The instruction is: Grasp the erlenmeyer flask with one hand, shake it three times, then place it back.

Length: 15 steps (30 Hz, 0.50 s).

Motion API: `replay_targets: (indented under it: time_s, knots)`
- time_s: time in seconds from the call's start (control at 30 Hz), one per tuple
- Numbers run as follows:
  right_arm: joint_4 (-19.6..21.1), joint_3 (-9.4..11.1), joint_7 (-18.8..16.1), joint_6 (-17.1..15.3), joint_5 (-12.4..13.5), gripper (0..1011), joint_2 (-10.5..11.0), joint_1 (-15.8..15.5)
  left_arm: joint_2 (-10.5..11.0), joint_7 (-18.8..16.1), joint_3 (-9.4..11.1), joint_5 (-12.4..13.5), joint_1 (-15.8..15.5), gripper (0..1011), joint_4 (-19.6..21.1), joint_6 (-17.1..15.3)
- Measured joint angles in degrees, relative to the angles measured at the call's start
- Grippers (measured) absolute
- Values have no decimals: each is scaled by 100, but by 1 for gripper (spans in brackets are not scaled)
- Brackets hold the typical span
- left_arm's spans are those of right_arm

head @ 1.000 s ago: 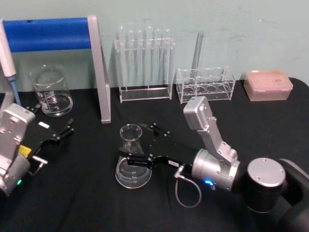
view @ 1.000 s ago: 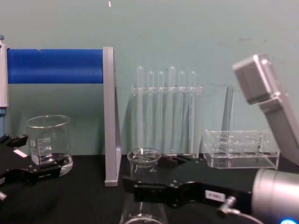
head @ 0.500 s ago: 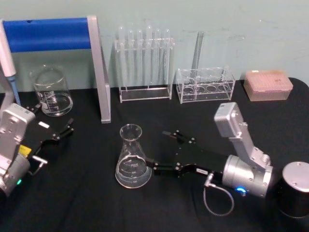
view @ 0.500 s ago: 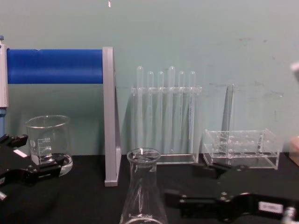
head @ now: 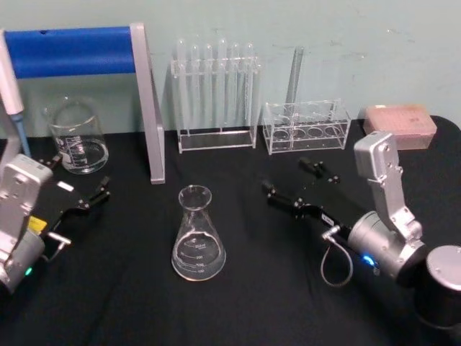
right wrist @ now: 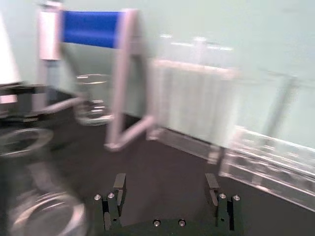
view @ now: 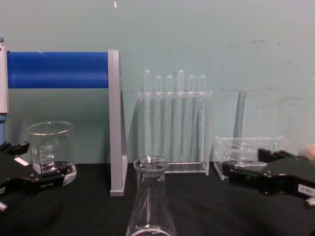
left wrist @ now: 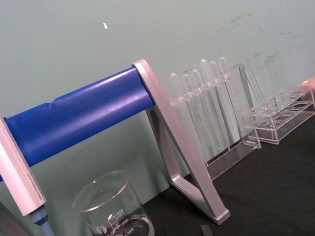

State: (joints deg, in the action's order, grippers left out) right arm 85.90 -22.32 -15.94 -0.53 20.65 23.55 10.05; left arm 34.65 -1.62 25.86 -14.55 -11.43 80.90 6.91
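I have the erlenmeyer flask (head: 197,234) standing upright on the black table (head: 238,303), low and a little left of centre in the head view, its wide base flat and its rim up; nothing touches it. My right gripper (head: 295,184) sits to the right of centre in that view, well apart from the flask, and its fingers are spread wide with nothing between them. The right wrist view confirms it: two black fingers (right wrist: 117,189) stand far apart over bare cloth, with the flask blurred at the lower left of that frame. I judge the flask is set down free, so either the shaking is finished or it has yet to begin; I cannot tell which from here. My left gripper (head: 79,193) is parked at the left edge of the head view, near the glass beaker (head: 75,135), its fingers apart and empty. The test tube rack (head: 216,94) and the blue-barred stand (head: 79,50) line the back wall, clear of any reach path.
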Motion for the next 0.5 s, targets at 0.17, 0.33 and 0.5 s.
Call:
replay_targets:
  time_s: [0.17,0.33,0.5]
  knots:
    - [-359,144,831,97,-302,1000,-493,-4,0,0,0,0,0,1001,0,0]
    - [-609,258,1172,186,-422,1000,-794,-5,0,0,0,0,0,1001,0,0]
    - [-685,307,1212,194,-489,1000,-885,-14,0,0,0,0,0,1001,0,0]
